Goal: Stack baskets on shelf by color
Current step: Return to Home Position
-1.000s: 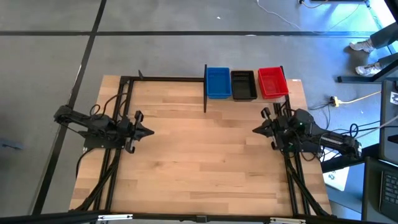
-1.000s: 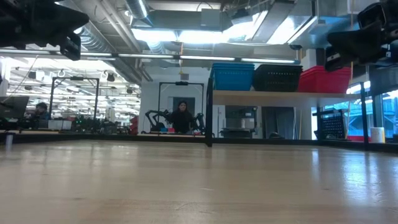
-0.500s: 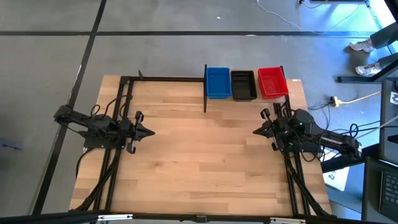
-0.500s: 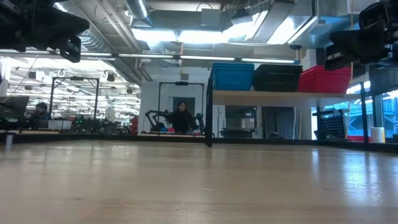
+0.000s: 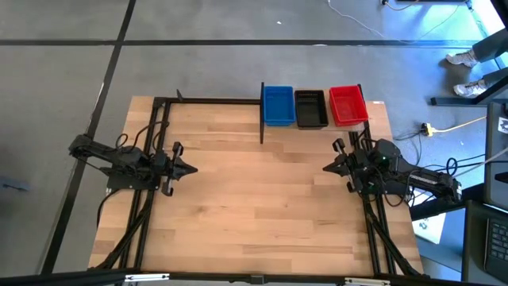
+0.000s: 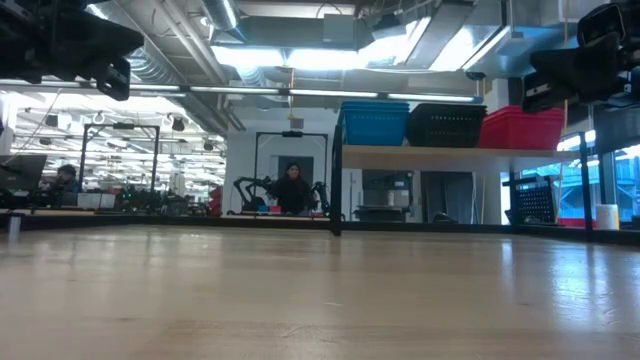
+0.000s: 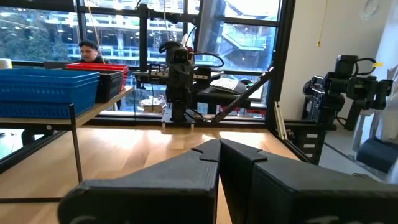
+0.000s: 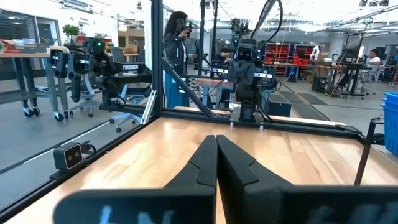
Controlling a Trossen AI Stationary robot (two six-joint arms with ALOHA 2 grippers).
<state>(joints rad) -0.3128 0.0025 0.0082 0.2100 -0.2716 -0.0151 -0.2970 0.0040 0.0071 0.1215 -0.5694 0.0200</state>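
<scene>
Nearest, the wooden table [image 5: 254,214], light planks running side to side. Midway along its left side, the left gripper [image 5: 189,168], held above the wood and pointing inward toward the middle. Fingers pressed tip to tip, nothing between them (plain in the left wrist view, where the two dark wedges meet in a single seam). Opposite, on the right side, the right gripper [image 5: 327,168], likewise aloft and aimed inward, fingers closed together on nothing.

Well apart from both, at the far edge toward the right: the shelf [image 6: 440,157], a raised board on thin black posts. On it, in one row: blue basket stack [image 5: 278,106] at the left, black basket stack [image 5: 310,109] in the middle, red basket stack [image 5: 347,105] at the right, each just beside its neighbour. Number in each stack not clear.

Farther off, beyond the table, a person [image 6: 292,188] in dark clothes.
</scene>
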